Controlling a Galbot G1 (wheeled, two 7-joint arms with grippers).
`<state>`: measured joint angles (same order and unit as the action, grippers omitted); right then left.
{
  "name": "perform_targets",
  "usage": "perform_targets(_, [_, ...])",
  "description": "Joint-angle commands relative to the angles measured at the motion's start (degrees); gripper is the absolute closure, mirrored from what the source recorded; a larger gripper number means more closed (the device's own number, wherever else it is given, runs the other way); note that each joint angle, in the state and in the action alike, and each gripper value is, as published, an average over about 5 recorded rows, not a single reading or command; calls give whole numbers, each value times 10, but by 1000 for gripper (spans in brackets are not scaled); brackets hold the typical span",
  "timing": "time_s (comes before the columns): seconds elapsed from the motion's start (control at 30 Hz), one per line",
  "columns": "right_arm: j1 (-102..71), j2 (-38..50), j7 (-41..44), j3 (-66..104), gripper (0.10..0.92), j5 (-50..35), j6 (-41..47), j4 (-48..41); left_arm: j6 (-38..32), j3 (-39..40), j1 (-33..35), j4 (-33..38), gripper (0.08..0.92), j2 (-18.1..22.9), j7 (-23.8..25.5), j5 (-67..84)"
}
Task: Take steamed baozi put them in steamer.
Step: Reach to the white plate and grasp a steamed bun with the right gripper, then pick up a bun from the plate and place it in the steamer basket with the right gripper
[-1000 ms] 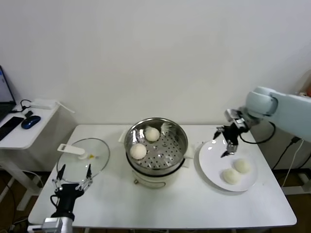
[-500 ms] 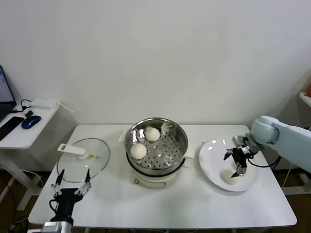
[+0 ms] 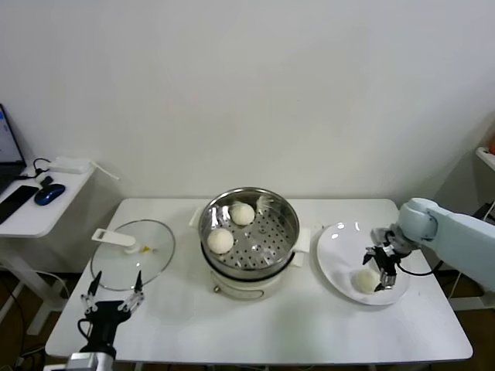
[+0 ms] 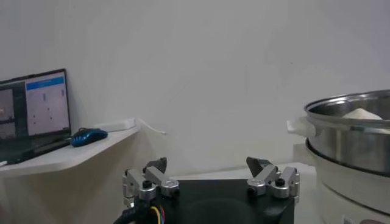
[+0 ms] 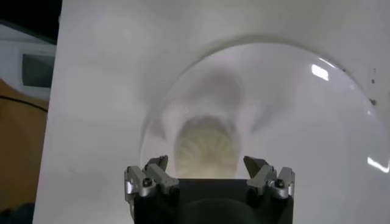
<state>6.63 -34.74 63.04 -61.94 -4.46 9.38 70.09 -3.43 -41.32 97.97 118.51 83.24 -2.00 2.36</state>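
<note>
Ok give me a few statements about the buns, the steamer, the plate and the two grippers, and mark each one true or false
1. Two baozi already lie in the steamer. True.
2. The right gripper is shut on a bun. False: its jaws stand open over the plate, above a bun it has not gripped.
3. The glass lid covers the steamer. False: it lies on the table, on the steamer's left.
4. The left gripper hangs open near the table's front left edge, holding nothing. True.
5. The plate is on the steamer's left. False: it is on the right.
</note>
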Motion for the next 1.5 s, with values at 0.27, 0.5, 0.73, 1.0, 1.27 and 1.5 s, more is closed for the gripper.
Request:
perform_targets(0.27, [-22, -30, 1, 11, 203, 22, -1, -35, 1, -1, -2, -6, 177, -1, -1, 2])
perform_targets(0.5, [-21, -33, 3, 11, 203, 23, 0, -38, 1, -3, -4, -8, 177, -3, -3, 4])
perform_targets(0.73, [-24, -32, 3, 11, 235, 22, 1, -36, 1, -1, -6, -9, 177, -2, -3, 5])
perform_targets(1.0, [-18, -31, 2, 9, 318, 19, 2, -35, 2, 0, -9, -12, 177, -2, -3, 7])
perform_targets(1.27, [9, -27, 3, -5, 321, 7, 2, -23, 2, -1, -9, -12, 177, -2, -4, 8])
perform_targets(1.5, [135, -14, 13, -70, 321, -33, -9, 46, 2, -1, -12, -13, 177, -2, -4, 8])
